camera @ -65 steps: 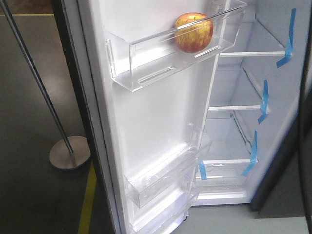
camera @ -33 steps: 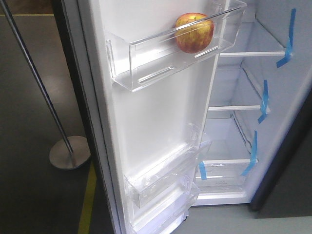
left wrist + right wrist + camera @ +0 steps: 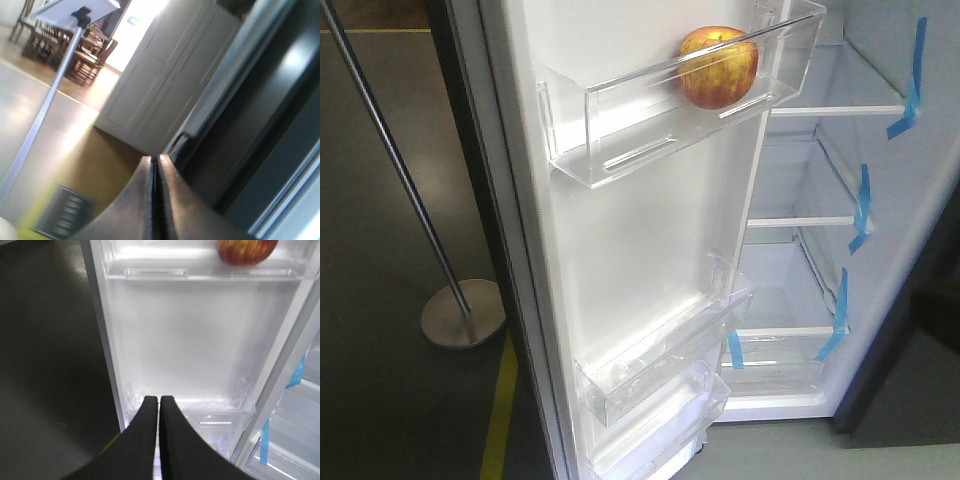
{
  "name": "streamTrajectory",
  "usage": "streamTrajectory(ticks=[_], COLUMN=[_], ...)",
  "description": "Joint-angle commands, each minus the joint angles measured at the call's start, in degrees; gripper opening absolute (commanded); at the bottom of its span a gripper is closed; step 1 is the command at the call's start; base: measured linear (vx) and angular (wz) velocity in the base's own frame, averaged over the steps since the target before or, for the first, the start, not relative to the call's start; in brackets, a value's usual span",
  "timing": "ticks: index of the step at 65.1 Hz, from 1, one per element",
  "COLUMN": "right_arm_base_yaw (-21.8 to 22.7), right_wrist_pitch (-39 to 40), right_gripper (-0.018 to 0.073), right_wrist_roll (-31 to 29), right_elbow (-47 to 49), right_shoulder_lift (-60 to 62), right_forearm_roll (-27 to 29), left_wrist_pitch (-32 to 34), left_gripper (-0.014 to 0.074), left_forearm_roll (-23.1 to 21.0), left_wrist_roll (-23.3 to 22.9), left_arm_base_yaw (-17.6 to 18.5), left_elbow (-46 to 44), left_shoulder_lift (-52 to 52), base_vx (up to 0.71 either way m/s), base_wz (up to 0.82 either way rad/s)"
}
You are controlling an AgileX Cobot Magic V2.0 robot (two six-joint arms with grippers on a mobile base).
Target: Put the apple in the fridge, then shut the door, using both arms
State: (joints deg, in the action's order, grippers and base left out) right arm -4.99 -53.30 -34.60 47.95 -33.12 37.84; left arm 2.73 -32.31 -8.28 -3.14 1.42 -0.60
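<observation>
The red and yellow apple (image 3: pixel 718 66) rests in the upper clear bin of the open door (image 3: pixel 630 250). It also shows at the top of the right wrist view, apple (image 3: pixel 246 250). Behind the door the fridge (image 3: pixel 840 200) stands open, white inside, with white-edged shelves and blue tape. My right gripper (image 3: pixel 159 399) is shut and empty, facing the door's white lining (image 3: pixel 200 340) well below the apple. My left gripper (image 3: pixel 155 159) is shut and empty, close to the door's dark outer side (image 3: pixel 260 115). My right gripper appears as a dark blur at the front view's right edge.
A metal stand with a round base (image 3: pixel 463 312) and slanted pole is on the dark floor left of the door. A yellow floor line (image 3: pixel 500 410) runs by the door's foot. White cabinet doors (image 3: pixel 160 85) and wooden chairs (image 3: pixel 85 55) lie beyond in the left wrist view.
A dark shape at the front view's right edge has come back into the frame. The apple, door and fridge have not moved.
</observation>
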Motion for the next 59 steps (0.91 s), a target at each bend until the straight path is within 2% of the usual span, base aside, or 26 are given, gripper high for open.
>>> streamTrajectory(ticks=[1, 9, 12, 20, 28, 41, 48, 53, 59], right_arm_base_yaw=[0.5, 0.5, 0.5, 0.5, 0.5, 0.5, 0.5, 0.5, 0.5], right_wrist_pitch=[4.5, 4.5, 4.5, 4.3, 4.4, 4.5, 4.4, 4.4, 4.4], right_gripper=[-0.0004, -0.0004, -0.0004, -0.0004, -0.0004, -0.0004, -0.0004, -0.0004, -0.0004], right_wrist_roll=[1.0, 2.4, 2.4, 3.8, 4.4, 4.4, 4.4, 4.4, 4.4], right_elbow=[-4.9, -8.8, -9.1, -9.1, -9.1, -9.1, -9.1, -9.1, -9.1], right_shoulder_lift=[4.9, 9.9, 10.9, 11.8, 11.8, 11.8, 11.8, 11.8, 11.8], right_forearm_roll=[1.6, 0.9, 0.8, 1.0, 0.9, 0.9, 0.9, 0.9, 0.9], left_wrist_pitch=[3.2, 1.9, 1.0, -2.7, -3.5, -8.1, -11.5, -12.4, -13.2], left_gripper=[-0.0007, -0.0007, -0.0007, -0.0007, -0.0007, -0.0003, 0.0004, 0.0011, 0.0022], left_forearm_roll=[-6.8, -11.7, -12.1, -12.3, -12.3, -12.3, -12.3, -13.9, -16.8], left_wrist_roll=[-4.4, -8.4, -9.3, -9.0, -8.7, -7.0, -3.4, 0.4, 7.9], left_arm_base_yaw=[0.3, 0.3, 0.3, 0.3, 0.3, 0.3, 0.3, 0.3, 0.3], left_elbow=[-1.6, -2.2, -3.2, -9.3, -16.7, -29.5, -36.5, -41.8, -49.3], left_shoulder_lift=[-0.8, -0.8, -0.8, -0.8, -0.2, 8.7, 17.2, 23.6, 31.5], base_vx=[0.0, 0.0, 0.0, 0.0, 0.0, 0.0, 0.0, 0.0, 0.0], base_wz=[0.0, 0.0, 0.0, 0.0, 0.0, 0.0, 0.0, 0.0, 0.0])
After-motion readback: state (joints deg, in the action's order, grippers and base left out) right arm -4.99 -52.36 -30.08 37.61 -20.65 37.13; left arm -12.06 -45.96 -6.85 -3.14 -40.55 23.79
